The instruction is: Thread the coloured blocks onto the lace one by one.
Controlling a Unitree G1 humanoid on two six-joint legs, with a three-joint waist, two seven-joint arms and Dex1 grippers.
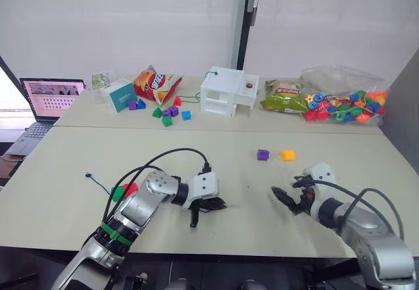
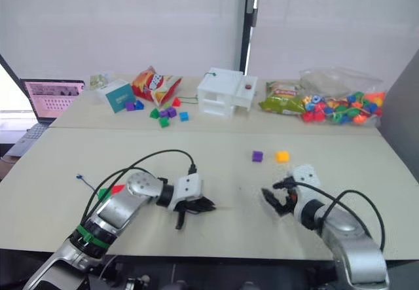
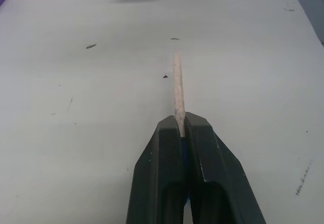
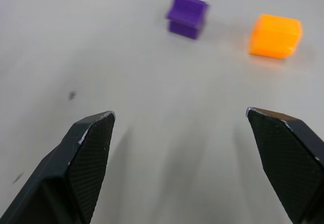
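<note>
Behind the left forearm, a small green plastic cube (image 1: 118, 194) and a small red plastic cube (image 1: 131, 188) are partly hidden, and whether they sit on the cord cannot be made out; no blue cube of the set can be picked out near them. The long thin dark-blue lace (image 1: 97, 182) shows as a short stretch on the pale tabletop (image 1: 216, 165) beside that arm, its far end a small knot; the rest is covered by the arm. The left gripper (image 3: 180, 128) lies low over the table near the front edge, its two black fingers pressed together on the lace's pale stiff tip (image 3: 177, 85), which sticks out straight beyond them. The right gripper (image 4: 179, 128) is moving low over the table, well apart from the left one, its fingers spread wide with nothing between them. Beyond it lie the small purple plastic cube (image 4: 187, 15) and the small yellow-orange plastic cube (image 4: 275, 35), near each other but not touching.
</note>
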